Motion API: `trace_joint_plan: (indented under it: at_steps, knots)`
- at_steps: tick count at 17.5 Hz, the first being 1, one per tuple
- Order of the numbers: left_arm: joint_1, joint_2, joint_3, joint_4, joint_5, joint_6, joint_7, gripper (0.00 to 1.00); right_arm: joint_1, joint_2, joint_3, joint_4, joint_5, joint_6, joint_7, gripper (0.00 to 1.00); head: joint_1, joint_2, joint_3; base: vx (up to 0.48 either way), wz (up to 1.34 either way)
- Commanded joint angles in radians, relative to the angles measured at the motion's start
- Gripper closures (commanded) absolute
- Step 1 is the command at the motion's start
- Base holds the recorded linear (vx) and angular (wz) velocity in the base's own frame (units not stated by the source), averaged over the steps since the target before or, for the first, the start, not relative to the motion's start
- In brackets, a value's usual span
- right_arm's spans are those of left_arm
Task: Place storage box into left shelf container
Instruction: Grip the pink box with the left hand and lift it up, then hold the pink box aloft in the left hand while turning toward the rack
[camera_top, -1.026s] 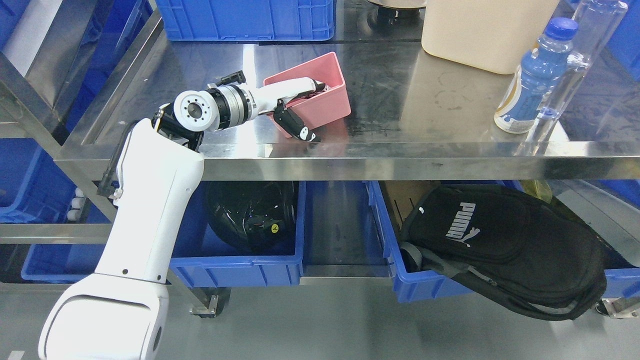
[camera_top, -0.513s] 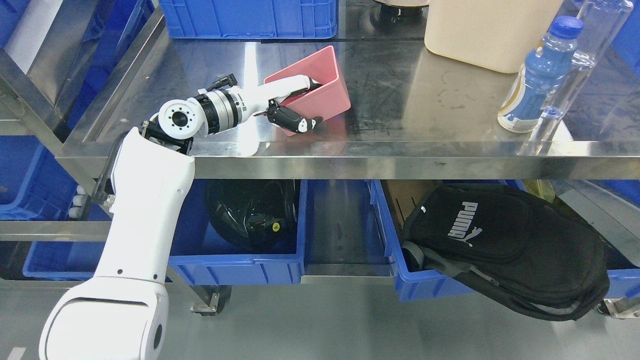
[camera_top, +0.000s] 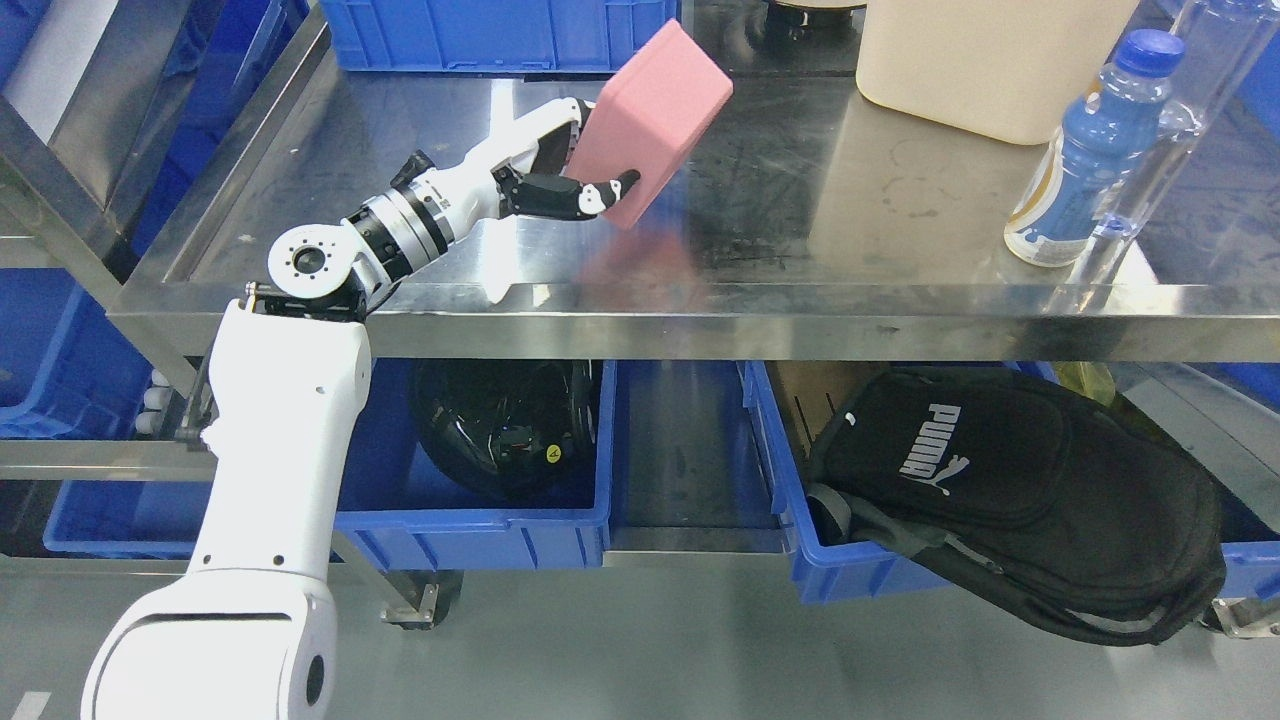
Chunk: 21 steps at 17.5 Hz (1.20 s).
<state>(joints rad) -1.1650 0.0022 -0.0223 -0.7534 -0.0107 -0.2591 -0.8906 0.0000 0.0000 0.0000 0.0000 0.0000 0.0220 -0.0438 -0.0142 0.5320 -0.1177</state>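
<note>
My left hand (camera_top: 565, 170) is shut on the pink storage box (camera_top: 655, 115), thumb on the near side and the other fingers behind its rim. The box hangs above the steel tabletop (camera_top: 780, 230), tilted so its bottom faces me and its opening is hidden. My white left arm rises from the lower left across the table's front edge. Under the table on the left stands a blue shelf container (camera_top: 470, 525) holding a black helmet (camera_top: 500, 425).
Another blue bin (camera_top: 850, 570) at the lower right holds a black backpack (camera_top: 1010, 490). On the tabletop stand a beige jug (camera_top: 990, 55), a blue-capped bottle (camera_top: 1085, 150), a clear bottle (camera_top: 1165, 120) and a blue crate (camera_top: 500, 35) at the back. More blue bins sit at the far left.
My left hand has lifted the pink box off the tabletop and tipped it over, so the open top now faces away. The forearm has drawn down and to the left.
</note>
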Motion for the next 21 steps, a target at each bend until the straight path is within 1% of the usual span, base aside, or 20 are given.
trace_joint_plan:
  at_steps: [1,3,4,7,8,9,10,12,13,15,18,21]
  knots:
    - [0.018,0.015,0.099,0.017,0.260,-0.003,0.001,1.00,-0.002,-0.017,-0.005,-0.017,0.000,-0.001,-0.001,0.00,0.0000,0.000,0.000,-0.005,-0.04]
    - [0.021,0.015,0.116,0.002,0.358,-0.006,0.001,1.00,0.000,-0.017,-0.005,-0.017,0.000,-0.001,-0.001,0.00,0.0000,0.000,0.000,-0.010,-0.04]
    - [0.027,0.015,0.125,-0.030,0.397,-0.012,0.001,1.00,0.000,-0.017,-0.005,-0.017,0.000,-0.001,-0.001,0.00,0.0000,0.000,0.000,-0.005,-0.03]
    - [0.109,0.015,0.153,-0.206,0.465,-0.020,0.021,1.00,-0.002,-0.017,-0.005,-0.017,0.000,-0.001,-0.001,0.00,0.0000,0.000,0.000,-0.002,-0.01]
    - [0.146,0.015,0.156,-0.263,0.466,-0.055,0.047,1.00,-0.002,-0.017,-0.005,-0.017,0.000,-0.001,-0.001,0.00,0.0000,0.000,0.000,0.000,0.00]
    - [0.189,0.015,0.150,-0.318,0.466,-0.102,0.100,1.00,0.000,-0.017,-0.005,-0.017,0.000,-0.001,-0.001,0.00,0.0000,0.000,0.000,0.000,0.00]
    - [0.230,0.015,0.140,-0.381,0.466,-0.126,0.174,1.00,0.000,-0.017,-0.005,-0.017,0.000,-0.001,-0.001,0.00,0.0000,0.000,0.000,0.000,0.00]
    - [0.344,0.015,0.084,-0.533,0.465,-0.137,0.333,0.99,0.000,-0.017,-0.005,-0.017,0.000,-0.001,-0.001,0.00,0.0000,0.000,0.000,0.000,0.00]
    - [0.405,0.015,0.050,-0.602,0.463,-0.140,0.385,0.99,0.000,-0.017,-0.005,-0.017,0.000,-0.001,-0.001,0.00,0.0000,0.000,0.000,0.000,0.00]
    - [0.496,0.015,0.018,-0.679,0.463,-0.140,0.415,0.99,0.000,-0.017,-0.005,-0.017,0.000,-0.001,-0.001,0.00,0.0000,0.000,0.000,0.000,0.00]
    - [0.612,0.015,-0.007,-0.770,0.454,-0.138,0.415,0.98,-0.002,-0.017,-0.005,-0.017,0.000,-0.001,-0.001,0.00,0.0000,0.000,0.000,0.002,0.03]
    - [0.657,0.015,-0.007,-0.826,0.451,-0.127,0.411,0.98,0.000,-0.017,-0.005,-0.017,0.000,-0.001,-0.001,0.00,0.0000,0.000,0.000,0.022,0.20]
